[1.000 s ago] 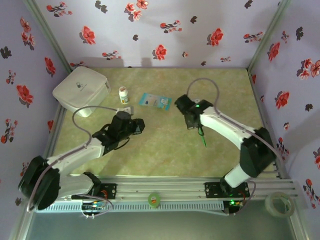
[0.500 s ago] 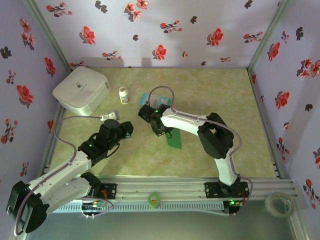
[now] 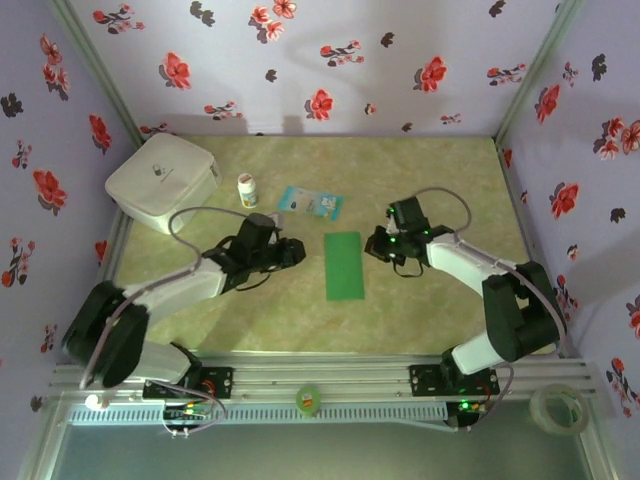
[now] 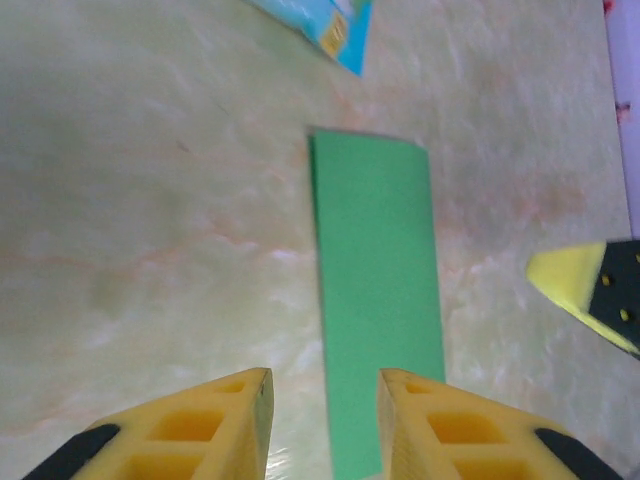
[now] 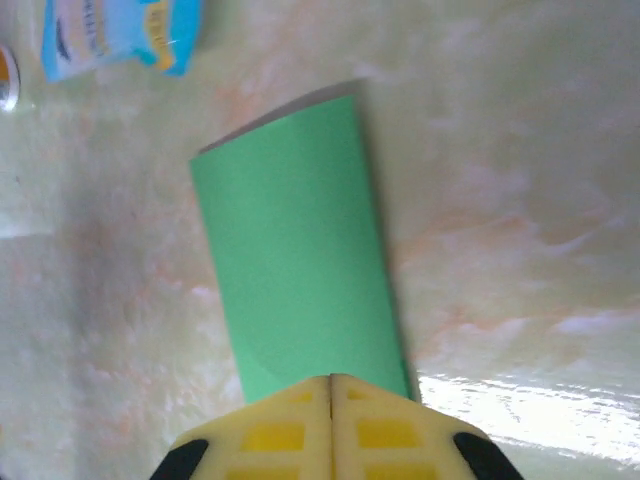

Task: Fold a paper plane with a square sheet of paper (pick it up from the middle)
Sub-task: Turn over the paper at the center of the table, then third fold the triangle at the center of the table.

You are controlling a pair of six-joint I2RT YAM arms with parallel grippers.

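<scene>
Roughly at the middle of the table (image 3: 430,170), the green sheet of paper (image 3: 344,266) lies flat as a narrow rectangle, its long sides running from the near edge toward the far edge. A gripper flanks it on each side, both low over the surface.

The left gripper (image 3: 293,252) sits just beside the paper's left long edge, pointing at it. In the left wrist view its yellow fingers (image 4: 225,425) stand a narrow gap apart with nothing between them, and the paper's near end runs under that gap and under one finger. I cannot tell whether they touch it.

The right gripper (image 3: 377,246) is just off the right long edge, toward the paper's far end. In the right wrist view its two yellow pads (image 5: 285,430) are pressed flat together (no gap at all), and their tips hang over one edge of the paper. Nothing shows clamped between them.

Beyond the paper toward the far edge lies a blue-and-white packet (image 3: 310,202), close to the paper but apart from it. Left of the packet stands a small white bottle (image 3: 247,190), and a white box (image 3: 163,180) fills the far left corner. A roll of clear tape (image 3: 556,408) rests off the table, past its near right corner.
</scene>
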